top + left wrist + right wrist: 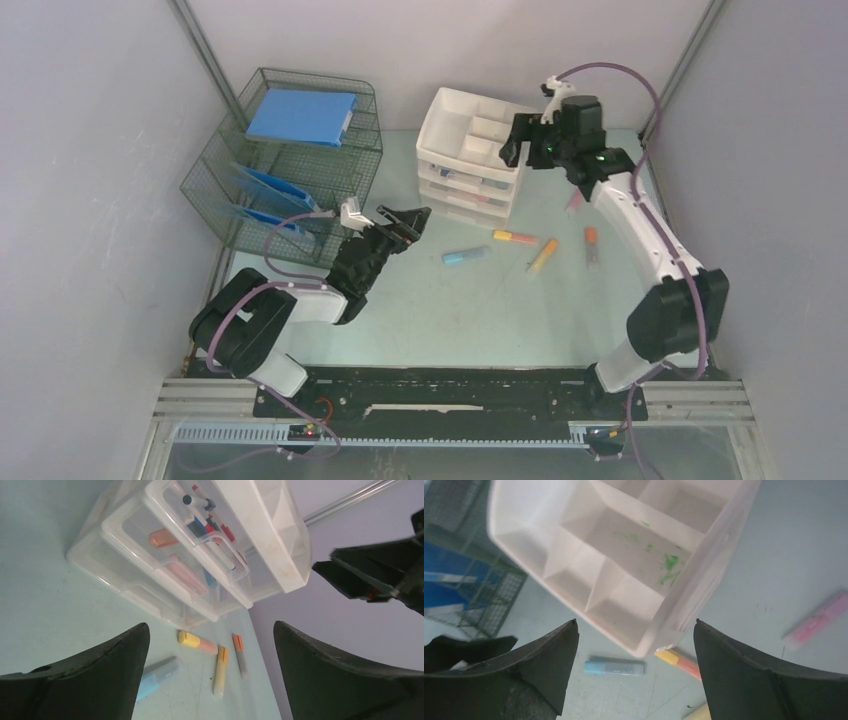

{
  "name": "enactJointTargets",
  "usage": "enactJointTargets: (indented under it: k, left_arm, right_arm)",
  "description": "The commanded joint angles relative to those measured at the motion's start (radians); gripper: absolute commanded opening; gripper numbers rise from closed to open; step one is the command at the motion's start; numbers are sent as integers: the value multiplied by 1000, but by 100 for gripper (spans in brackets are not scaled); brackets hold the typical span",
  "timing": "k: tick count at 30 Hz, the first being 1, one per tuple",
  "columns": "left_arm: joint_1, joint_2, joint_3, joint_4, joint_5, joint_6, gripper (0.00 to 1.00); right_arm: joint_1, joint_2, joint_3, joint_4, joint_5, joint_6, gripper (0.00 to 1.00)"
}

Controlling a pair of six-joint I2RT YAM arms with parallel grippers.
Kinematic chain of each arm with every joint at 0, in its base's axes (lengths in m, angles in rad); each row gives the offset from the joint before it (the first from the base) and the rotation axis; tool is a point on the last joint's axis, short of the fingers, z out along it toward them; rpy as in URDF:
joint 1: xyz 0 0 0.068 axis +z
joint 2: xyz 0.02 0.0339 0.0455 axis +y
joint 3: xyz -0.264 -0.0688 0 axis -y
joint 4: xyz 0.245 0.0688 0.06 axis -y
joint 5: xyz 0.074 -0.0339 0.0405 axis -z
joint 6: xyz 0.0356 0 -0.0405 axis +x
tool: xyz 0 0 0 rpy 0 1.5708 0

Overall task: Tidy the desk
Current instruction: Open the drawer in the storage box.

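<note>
Jaws are seen spread wide and empty on both sides. Pale green tabletop (430, 310) lies below them, with loose markers scattered mid-right. Blue highlighter (466, 256) lies just right of the left jaws, long axis roughly left-right, so the left jaws are judged nearer. Orange marker (591, 245) lies further right. Right jaws hang over the white drawer organiser (470, 165), above its top tray.

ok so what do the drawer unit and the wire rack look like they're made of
Drawer unit: plastic by the look. It is opaque glossy white on top and clear lower down, with markers showing through the fronts in the left wrist view.
Wire rack: probably metal. It is a thin dark grey mesh you can see through, with a matte finish. Whether it is coated cannot be told.
</note>
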Motion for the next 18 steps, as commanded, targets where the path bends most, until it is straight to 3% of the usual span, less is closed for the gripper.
enactJointTargets:
  k: [1, 5, 10, 13, 18]
  left_arm:
    - [-2, 33, 3, 10, 45, -74, 100]
    - [-4, 86, 24, 10, 63, -125, 100]
    - [-8, 160, 77, 10, 71, -186, 99]
    - [-11, 206, 113, 8, 71, -221, 98]
    - [-16, 270, 166, -9, 56, -278, 97]
  right_arm:
    - [37, 69, 95, -103, 313, 129, 90]
    - [40, 97, 89, -101, 338, 153, 82]
    - [56, 129, 89, -106, 332, 148, 65]
    - [58, 137, 91, -97, 324, 155, 52]
    - [54, 139, 115, -98, 299, 185, 21]
